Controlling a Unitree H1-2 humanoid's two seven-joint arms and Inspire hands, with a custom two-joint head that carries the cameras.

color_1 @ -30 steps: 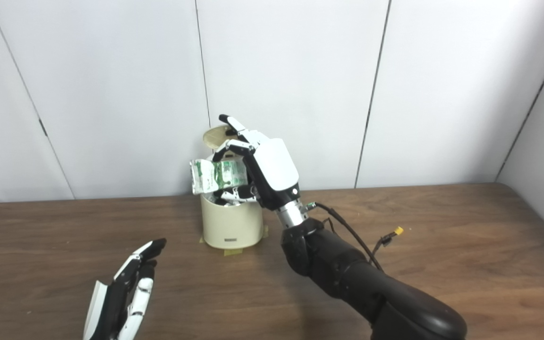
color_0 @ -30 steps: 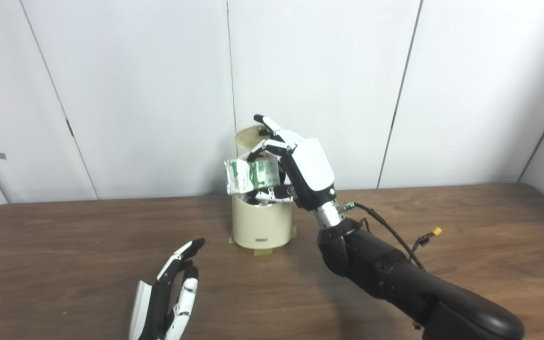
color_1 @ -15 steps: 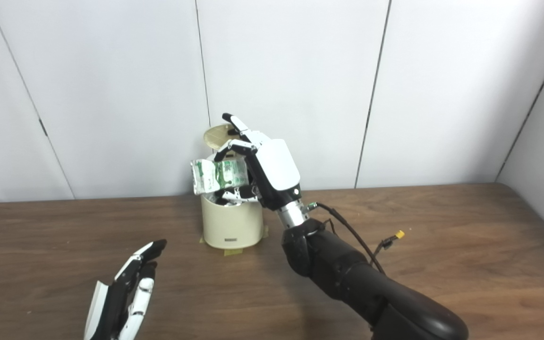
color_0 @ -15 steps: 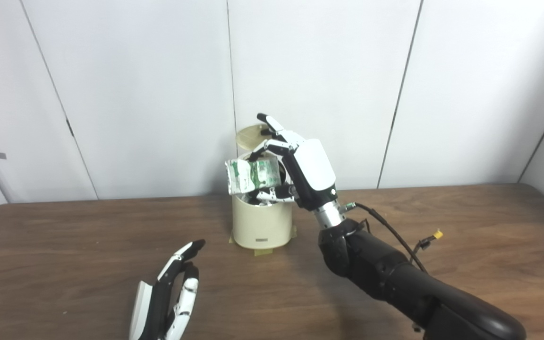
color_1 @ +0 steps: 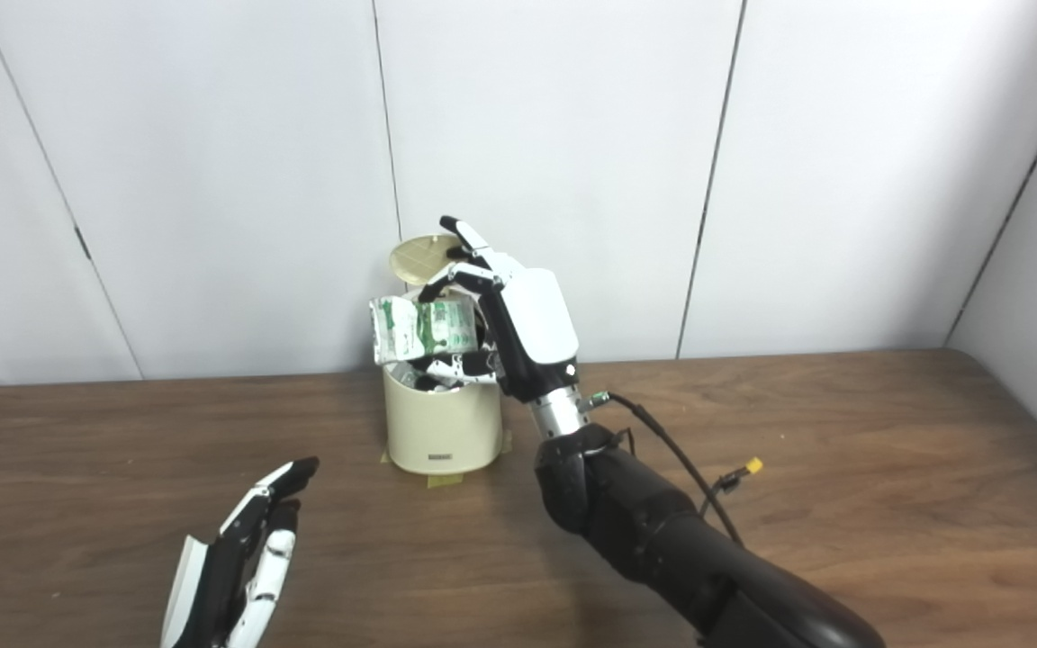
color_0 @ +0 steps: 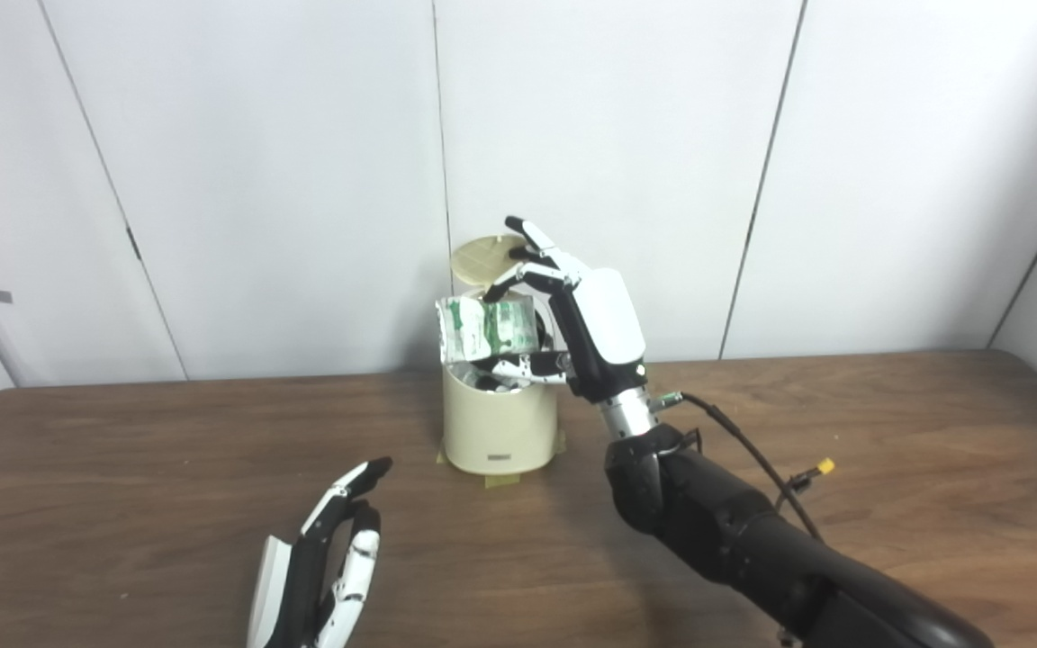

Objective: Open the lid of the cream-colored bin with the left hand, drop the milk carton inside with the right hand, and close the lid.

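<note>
A: Milk carton (color_0: 485, 327), white with green print, lying sideways right over the open mouth of the cream-colored bin (color_0: 499, 423). Held?
B: Yes, right hand (color_0: 592, 324) has fingers and thumb closed round it. One finger sticks up straight.
A: Lid (color_0: 480, 256)?
B: Flipped up, standing behind the hand.
A: Left hand (color_0: 325, 562)?
B: Low at the near table (color_0: 888, 423) edge, well apart from the bin, fingers slightly curled and close together, nothing in it.
A: Bin base?
B: Tape tabs (color_0: 502, 481) under it.
</note>
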